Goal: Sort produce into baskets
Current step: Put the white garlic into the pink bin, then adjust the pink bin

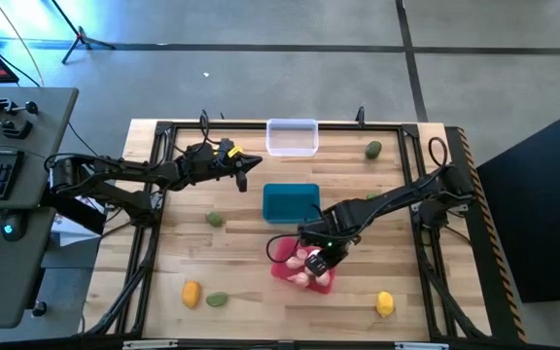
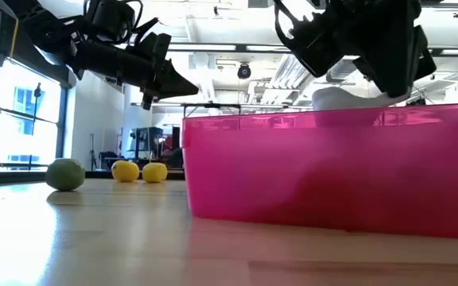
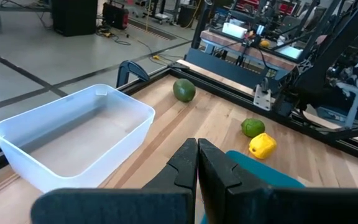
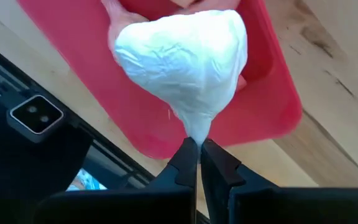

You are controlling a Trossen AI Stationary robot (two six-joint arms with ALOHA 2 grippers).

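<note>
Over red basket (image 1: pixel 321 282), lower centre of high view, right gripper (image 4: pixel 197 149) pinching white garlic bulb (image 4: pixel 182 59) by stem tip. Risk: thin pinch slipping, bulb bouncing off rim onto worktop (image 1: pixel 241 262). Red basket holding pale bulbs; clear basket (image 3: pixel 73 146) sitting empty; teal basket (image 1: pixel 291 202) showing nothing inside. Left gripper (image 3: pixel 197 163) hovering, fingers pressed together, empty.

We saw the right gripper (image 4: pixel 197 151) closed on the thin stem of a white garlic bulb (image 4: pixel 182 56). The bulb hung over the red basket (image 4: pixel 272 93), which stood on the wooden table (image 4: pixel 340 93). Inside the basket, pale pink pieces (image 4: pixel 120 7) showed just beside the bulb.
</note>
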